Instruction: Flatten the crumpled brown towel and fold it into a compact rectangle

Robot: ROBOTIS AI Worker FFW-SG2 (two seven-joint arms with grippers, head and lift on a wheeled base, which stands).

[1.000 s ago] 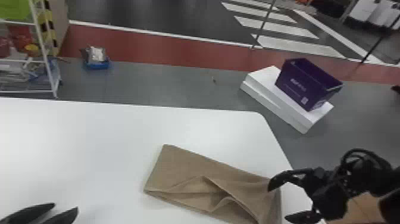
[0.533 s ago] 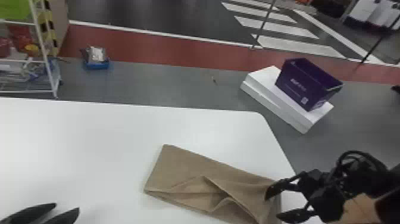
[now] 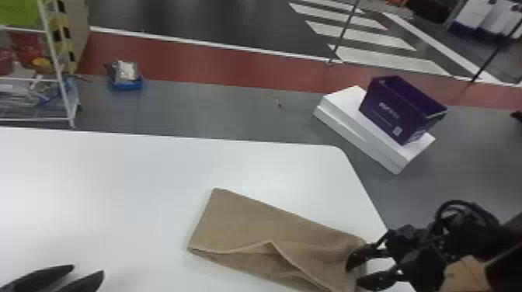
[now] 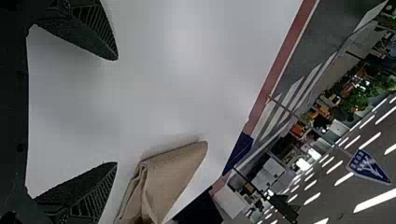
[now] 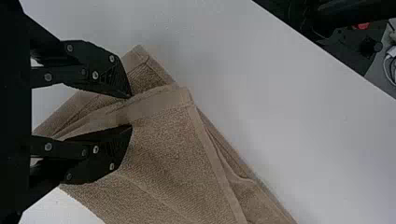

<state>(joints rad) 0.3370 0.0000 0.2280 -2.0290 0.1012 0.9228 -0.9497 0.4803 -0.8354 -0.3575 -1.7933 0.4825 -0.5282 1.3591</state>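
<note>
Evidently our brown towel is partly folded, with smoothing and compacting left to do. It lies by the right edge of the counter, open room leftward. Our right end effector sits spread around a raised fold; our left end effector is wide apart.

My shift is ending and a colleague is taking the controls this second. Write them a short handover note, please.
Left hand: open over the table, away from the towel.
Right hand: fingers apart on either side of a raised ridge of towel, not clamped shut.
Towel: on the table near its right edge, lying askew.
Done: the towel is in a long, layered strip, its far part fairly smooth.
Left: the near side is still rumpled, with a loose flap; it probably needs straightening, then folding shorter into a compact rectangle.
</note>
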